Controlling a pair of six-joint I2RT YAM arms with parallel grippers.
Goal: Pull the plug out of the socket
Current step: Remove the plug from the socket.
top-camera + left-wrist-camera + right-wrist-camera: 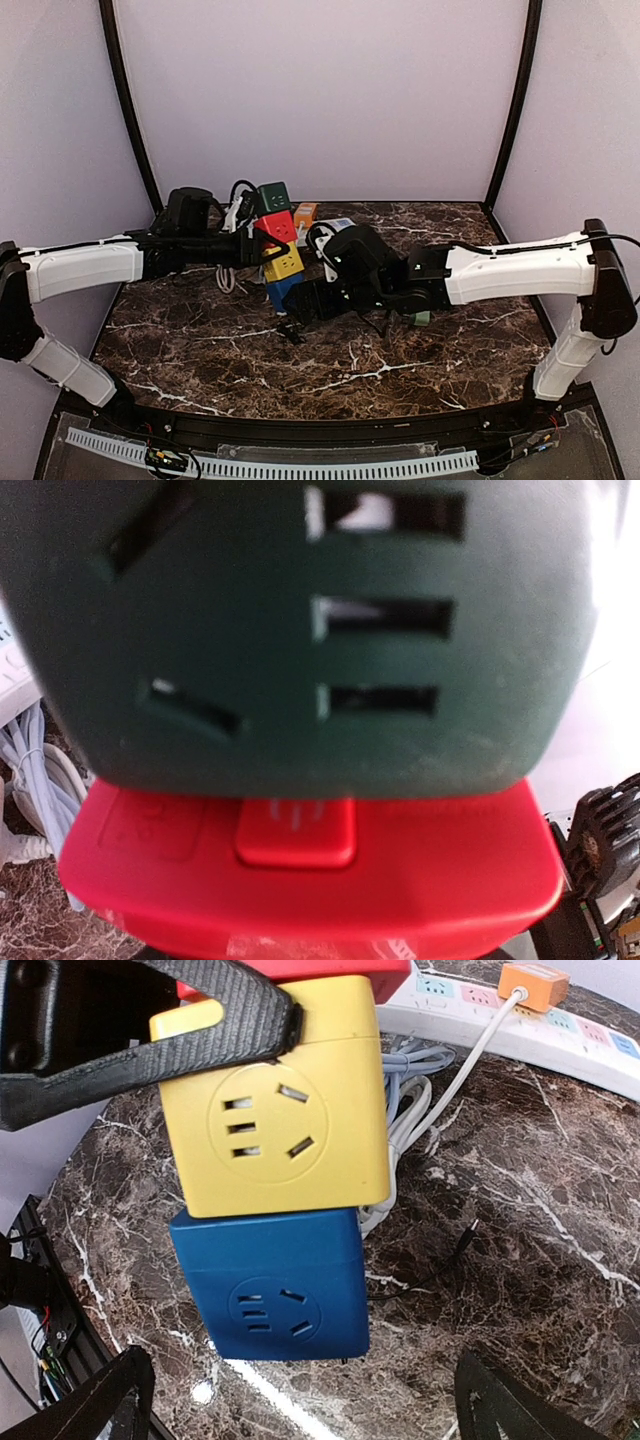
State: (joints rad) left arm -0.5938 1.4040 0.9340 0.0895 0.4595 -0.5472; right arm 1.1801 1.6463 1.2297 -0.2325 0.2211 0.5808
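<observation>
1. While left jaws are pinching the cube chain (278,228) around the red/yellow joint, right jaws are sitting spread wide, gripping nothing.
2. Chain is running green cube (300,630), red cube (300,880), yellow cube (280,1110), blue cube (270,1290), far to near, over the worktop's (400,350) rear middle.
3. A left finger (170,1035) is lying across yellow's top corner, next to red.
4. Blue is sitting plugged against yellow, faces touching, both showing socket holes to the right wrist camera.
5. Right fingertips (100,1400) are flanking blue from the near side, apart from it.
6. Chain is hanging clear of the worktop.
7. Power strip (600,1045) with an orange plug (533,982) is lying behind the chain; white cable (400,1110) is bunching beside yellow.
</observation>
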